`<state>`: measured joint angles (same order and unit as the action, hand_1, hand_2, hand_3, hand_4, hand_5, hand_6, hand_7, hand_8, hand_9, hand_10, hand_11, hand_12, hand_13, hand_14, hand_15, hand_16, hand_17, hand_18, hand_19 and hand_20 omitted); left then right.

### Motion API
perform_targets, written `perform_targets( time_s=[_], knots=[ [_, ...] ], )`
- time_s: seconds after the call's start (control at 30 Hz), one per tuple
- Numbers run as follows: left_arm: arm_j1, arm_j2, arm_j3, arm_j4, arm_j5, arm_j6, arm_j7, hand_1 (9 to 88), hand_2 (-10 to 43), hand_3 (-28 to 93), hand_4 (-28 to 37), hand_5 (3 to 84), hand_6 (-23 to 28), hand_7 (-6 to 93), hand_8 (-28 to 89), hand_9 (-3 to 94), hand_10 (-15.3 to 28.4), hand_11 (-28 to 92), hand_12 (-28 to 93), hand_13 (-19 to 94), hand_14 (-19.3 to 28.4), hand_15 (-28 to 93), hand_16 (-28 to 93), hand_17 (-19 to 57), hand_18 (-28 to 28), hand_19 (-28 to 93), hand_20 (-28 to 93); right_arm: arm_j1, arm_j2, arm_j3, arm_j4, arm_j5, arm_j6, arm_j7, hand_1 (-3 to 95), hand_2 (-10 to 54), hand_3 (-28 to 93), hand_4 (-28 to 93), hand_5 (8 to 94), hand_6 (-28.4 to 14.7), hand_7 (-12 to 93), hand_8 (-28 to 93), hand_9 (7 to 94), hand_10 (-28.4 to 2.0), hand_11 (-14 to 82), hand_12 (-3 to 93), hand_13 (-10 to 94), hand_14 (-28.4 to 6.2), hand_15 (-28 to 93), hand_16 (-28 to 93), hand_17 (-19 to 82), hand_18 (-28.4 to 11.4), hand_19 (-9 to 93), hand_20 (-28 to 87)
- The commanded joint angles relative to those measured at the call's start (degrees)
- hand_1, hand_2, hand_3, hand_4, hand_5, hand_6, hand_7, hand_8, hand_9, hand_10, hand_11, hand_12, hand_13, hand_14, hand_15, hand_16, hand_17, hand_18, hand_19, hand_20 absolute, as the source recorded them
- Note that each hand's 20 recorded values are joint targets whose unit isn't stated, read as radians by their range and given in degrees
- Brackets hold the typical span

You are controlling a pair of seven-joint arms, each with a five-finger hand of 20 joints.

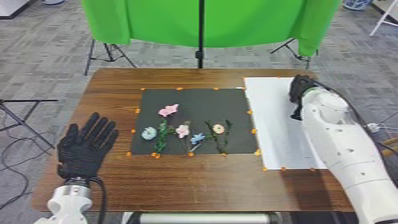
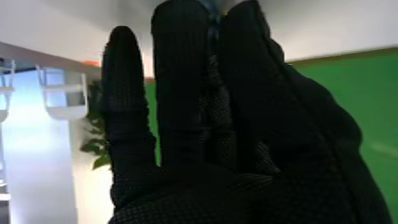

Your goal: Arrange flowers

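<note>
Several flowers lie on a dark mat in the head view: a pink flower highest, a pale blue-green one on the left, a light pink one, a small blue one and a cream one on the right. The right hand is over the upper right part of the white sheet, apart from the flowers. In the right wrist view, the right hand has straight fingers. The left hand is open, fingers spread, left of the mat.
The brown wooden table carries both sheets, with small orange pieces along their edges. Beyond its far edge hangs a green cloth with a dark stand. The right arm extends along the table's right side.
</note>
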<state>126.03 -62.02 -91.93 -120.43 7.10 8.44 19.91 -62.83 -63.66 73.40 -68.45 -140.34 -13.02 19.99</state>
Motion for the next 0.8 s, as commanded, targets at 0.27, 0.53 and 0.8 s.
perform_targets(
  time_s=[0.27,0.53,0.8],
  knots=[
    [3.0,-0.67,-1.12,-0.52,-0.46,0.74,0.40,26.1,17.2,75,-28.3,44.8,9.8,13.5,-9,36.3,15.6,21,10,26,16.1,35,-8,-7.8,13.6,35,11,-9.5,7.4,-7.5,-24.0,8.0,1.1,-3.3,63.4,-9.5,67,-28,62.3,-1.2,46,-11,75.2,-11.0,22.3,41.2,72,-3.7,43,38,39,-16.6,68,34],
    [2.2,-0.85,-0.87,-0.33,-0.38,1.04,-0.03,26.2,17.4,75,-28.3,44.8,9.8,13.5,-9,36.3,15.6,21,10,26,16.3,35,-8,-7.8,13.6,35,11,-18.6,8.7,-6.6,-36.5,11.6,-5.3,-3.5,61.2,-9.5,69,-28,62.3,-2.0,42,-10,73.9,-11.7,20.7,39.7,70,-5.1,44,37,37,-17.5,68,33],
    [2.1,-0.93,-0.60,-0.23,-0.65,1.45,-0.02,26.2,17.5,75,-28.3,45.0,9.8,13.6,-9,36.4,15.5,21,10,27,16.2,35,-8,-7.9,13.6,35,12,-22.2,10.0,-7.7,-40.5,9.5,-9.2,-6.7,57.6,-9.5,70,-28,62.4,-1.4,36,-12,72.0,-11.8,21.0,37.9,69,-5.3,45,35,35,-18.3,69,33]
  ],
)
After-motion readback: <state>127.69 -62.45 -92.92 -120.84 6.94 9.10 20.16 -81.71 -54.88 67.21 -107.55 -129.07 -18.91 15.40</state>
